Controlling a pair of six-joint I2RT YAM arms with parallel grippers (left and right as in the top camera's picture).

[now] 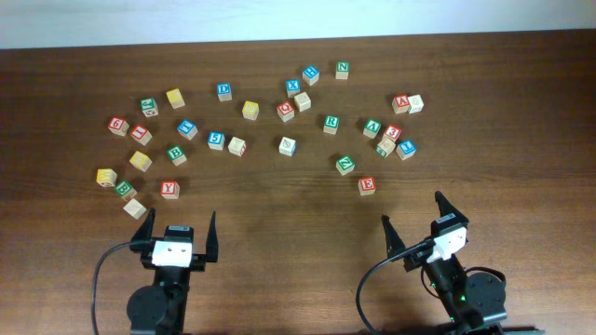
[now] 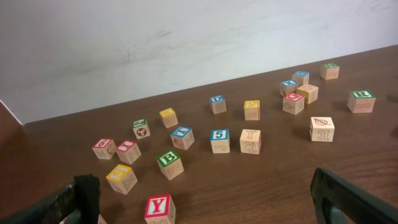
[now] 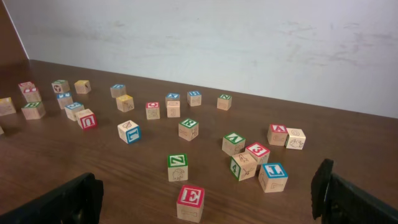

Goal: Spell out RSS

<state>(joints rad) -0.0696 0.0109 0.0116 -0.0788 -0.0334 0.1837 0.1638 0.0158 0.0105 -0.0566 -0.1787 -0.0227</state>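
Wooden letter blocks lie scattered across the far half of the brown table. A green R block (image 1: 331, 123) sits right of centre; it also shows in the left wrist view (image 2: 361, 101). A blue block marked 5 or S (image 1: 216, 140) lies left of centre and shows in the left wrist view (image 2: 219, 140). I cannot read any other S. My left gripper (image 1: 182, 220) (image 2: 204, 186) is open and empty at the near left. My right gripper (image 1: 411, 209) (image 3: 207, 180) is open and empty at the near right. Neither touches a block.
A red Y block (image 1: 169, 189) (image 2: 160, 208) lies just ahead of my left gripper. A red E block (image 1: 367, 185) (image 3: 190, 202) and a green Z block (image 1: 345, 165) (image 3: 178, 167) lie ahead of my right gripper. A white wall (image 2: 186, 37) backs the table.
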